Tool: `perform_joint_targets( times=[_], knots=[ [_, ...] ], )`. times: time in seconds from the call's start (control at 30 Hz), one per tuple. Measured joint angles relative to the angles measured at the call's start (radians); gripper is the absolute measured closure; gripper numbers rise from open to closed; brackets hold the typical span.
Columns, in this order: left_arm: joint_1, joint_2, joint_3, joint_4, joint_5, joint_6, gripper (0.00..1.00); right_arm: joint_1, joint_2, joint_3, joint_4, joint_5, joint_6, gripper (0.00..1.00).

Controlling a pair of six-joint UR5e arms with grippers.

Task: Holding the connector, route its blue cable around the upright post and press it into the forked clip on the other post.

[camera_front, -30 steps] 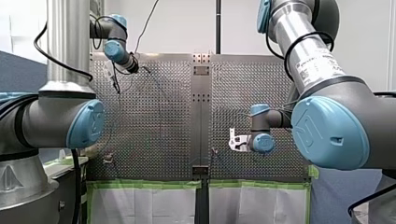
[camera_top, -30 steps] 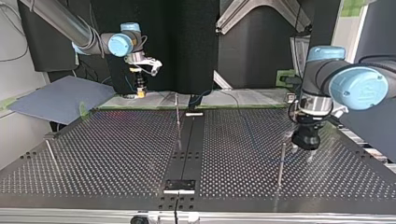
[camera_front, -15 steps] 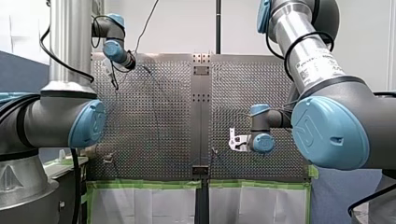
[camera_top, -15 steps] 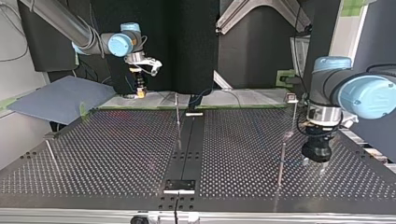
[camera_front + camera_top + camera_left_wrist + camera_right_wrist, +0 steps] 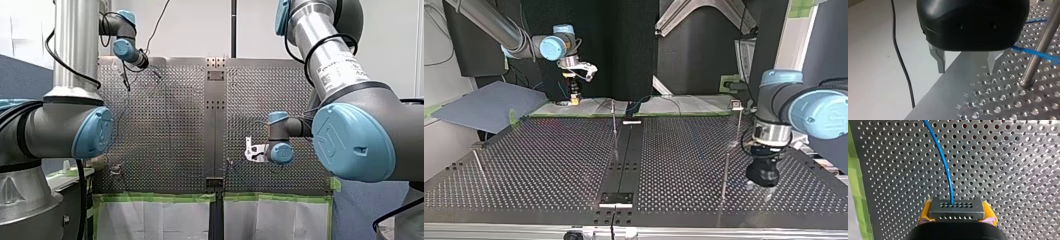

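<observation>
Where the connector [image 5: 956, 211] sits: in the right claw [image 5: 956, 206], pinched between its yellow pads [image 5: 925, 213]. Held firm, I judge, so the cable can be steered.
Connector axis: long side runs pad to pad; holed face points away from the wrist.
Blue cable [image 5: 944, 162]: leaves that face straight ahead, then bows aside over the table [image 5: 1010, 170].
Left claw [image 5: 966, 71]: wide, empty, at the table edge just beside the upright post [image 5: 1040, 47].
Cable at post: seems to cross it; contact unclear.
</observation>
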Motion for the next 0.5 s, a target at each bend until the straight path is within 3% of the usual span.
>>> perform_joint_targets(
  times=[0.23,0.5],
  knots=[
    [-0.007,-0.021,0.03,-0.011,-0.001,-0.001,0.15,0.0,0.0,0.0,0.001,0.0,0.0,1.0],
    [-0.023,-0.084,0.054,-0.001,0.013,0.001,0.15,0.002,0.0,0.0,0.003,0.0,0.0,1.0]
  ],
)
